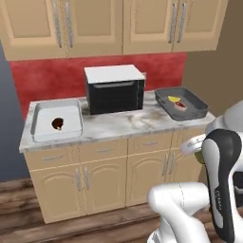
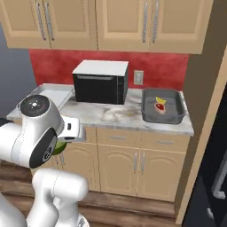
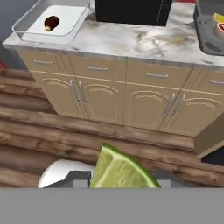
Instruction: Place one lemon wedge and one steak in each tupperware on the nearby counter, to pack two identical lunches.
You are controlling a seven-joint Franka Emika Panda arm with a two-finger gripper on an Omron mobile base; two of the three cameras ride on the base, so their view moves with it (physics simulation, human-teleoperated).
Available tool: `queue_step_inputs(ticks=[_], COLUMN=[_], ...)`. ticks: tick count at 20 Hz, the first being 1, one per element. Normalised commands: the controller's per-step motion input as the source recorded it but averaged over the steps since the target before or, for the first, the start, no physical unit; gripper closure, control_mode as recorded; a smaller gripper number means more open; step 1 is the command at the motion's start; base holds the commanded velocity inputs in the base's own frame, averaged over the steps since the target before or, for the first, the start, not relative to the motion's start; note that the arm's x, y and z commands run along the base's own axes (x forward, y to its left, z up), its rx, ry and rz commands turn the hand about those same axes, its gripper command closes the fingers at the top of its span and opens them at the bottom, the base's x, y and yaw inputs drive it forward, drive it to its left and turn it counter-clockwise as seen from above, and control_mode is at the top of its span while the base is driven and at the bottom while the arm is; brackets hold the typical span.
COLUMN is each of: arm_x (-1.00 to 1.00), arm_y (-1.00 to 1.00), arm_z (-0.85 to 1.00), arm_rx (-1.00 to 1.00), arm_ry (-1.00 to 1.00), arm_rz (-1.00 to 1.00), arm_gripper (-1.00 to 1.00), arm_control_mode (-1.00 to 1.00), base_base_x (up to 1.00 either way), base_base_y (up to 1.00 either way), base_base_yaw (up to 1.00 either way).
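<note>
At the desk's [image 1: 118, 127] right end sits a dark tray [image 1: 198, 105] holding a yellow lemon wedge [image 1: 174, 99] beside a reddish steak [image 1: 180, 107]; that lunch looks complete. At the left end, a pale tray [image 1: 42, 130] holds one dark steak [image 1: 58, 123] and no wedge that I can see. A black microwave [image 1: 115, 89] stands between the two trays, toward the back edge.

Gripper [image 3: 120, 183] is low, out in front of the cabinet doors, well short of the desk. A green-skinned citrus wedge [image 3: 120, 170] sits at its tips in the hand view, apparently held, with the fingers showing on both sides of the fruit, about its width apart.

Judgement: roughly three of four items are placed. Left to do: carry this wedge up and over to the pale tray at the left end and release it beside the steak.
</note>
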Motion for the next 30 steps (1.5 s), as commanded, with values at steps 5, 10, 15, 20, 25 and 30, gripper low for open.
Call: queue_step_inputs(ticks=[5, 10, 15, 20, 25, 30], arm_x=[0.0, 0.0, 0.0, 0.0, 0.0, 0.0], arm_y=[0.0, 0.0, 0.0, 0.0, 0.0, 0.0], arm_z=[0.0, 0.0, 0.0, 0.0, 0.0, 0.0], arm_rx=[0.0, 0.0, 0.0, 0.0, 0.0, 0.0], arm_ry=[0.0, 0.0, 0.0, 0.0, 0.0, 0.0], arm_rz=[0.0, 0.0, 0.0, 0.0, 0.0, 0.0], arm_gripper=[1.0, 1.0, 1.0, 1.0, 1.0, 1.0], arm_control_mode=[1.0, 1.0, 1.0, 1.0, 1.0, 1.0], base_base_x=[0.51, 0.56, 0.52, 0.65, 0.48, 0.41], base_base_y=[1.0, 1.0, 0.82, 0.2, -0.2, -0.01], base_base_yaw=[0.0, 0.0, 0.0, 0.0, 0.0, 0.0])
